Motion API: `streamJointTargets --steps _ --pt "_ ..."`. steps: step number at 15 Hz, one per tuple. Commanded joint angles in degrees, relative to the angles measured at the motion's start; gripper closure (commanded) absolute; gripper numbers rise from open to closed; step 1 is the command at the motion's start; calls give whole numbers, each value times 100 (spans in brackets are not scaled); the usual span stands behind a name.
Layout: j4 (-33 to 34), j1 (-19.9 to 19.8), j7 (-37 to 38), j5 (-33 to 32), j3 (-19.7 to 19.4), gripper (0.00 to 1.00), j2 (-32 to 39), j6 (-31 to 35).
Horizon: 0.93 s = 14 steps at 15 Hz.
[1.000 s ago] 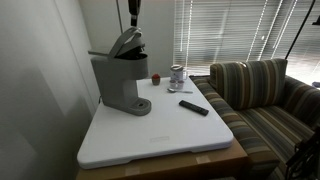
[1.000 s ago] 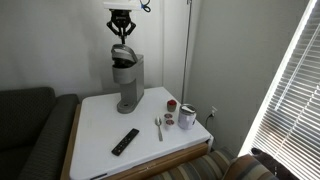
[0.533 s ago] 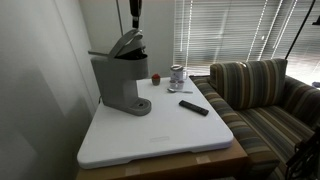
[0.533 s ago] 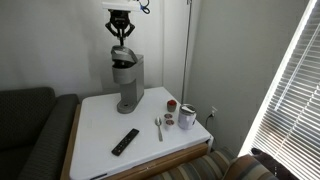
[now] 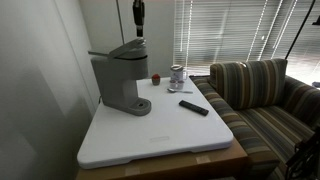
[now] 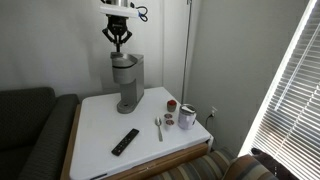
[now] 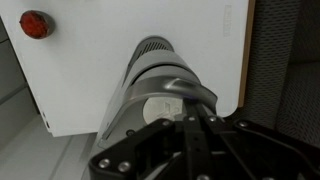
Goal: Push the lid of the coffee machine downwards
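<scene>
Both jaws meet at the tips, gripping nothing. My gripper (image 6: 119, 44) hangs just above the lid (image 5: 128, 48), which is still slightly open atop the coffee machine (image 5: 118, 82). That machine stands toward a rear corner of the white table (image 5: 150, 140); farther off I see a black remote (image 5: 193, 107), a small red object (image 5: 156, 77) and a metal can (image 5: 177, 73).

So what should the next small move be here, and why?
Probably lower the claw a little and press the lid shut. The lid still looks slightly open on the machine, and the claw hangs just above it without touching, so it still needs pressing down.
</scene>
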Motion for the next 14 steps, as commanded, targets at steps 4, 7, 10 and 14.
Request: streamJointTargets --steps 4,7,10,14 --pt "86 -68 -107 163 105 100 242 -10" --pt "28 -14 -2 77 32 99 131 9" --pt "28 -14 -2 77 33 99 131 9" --pt "28 -14 -2 77 33 99 131 9"
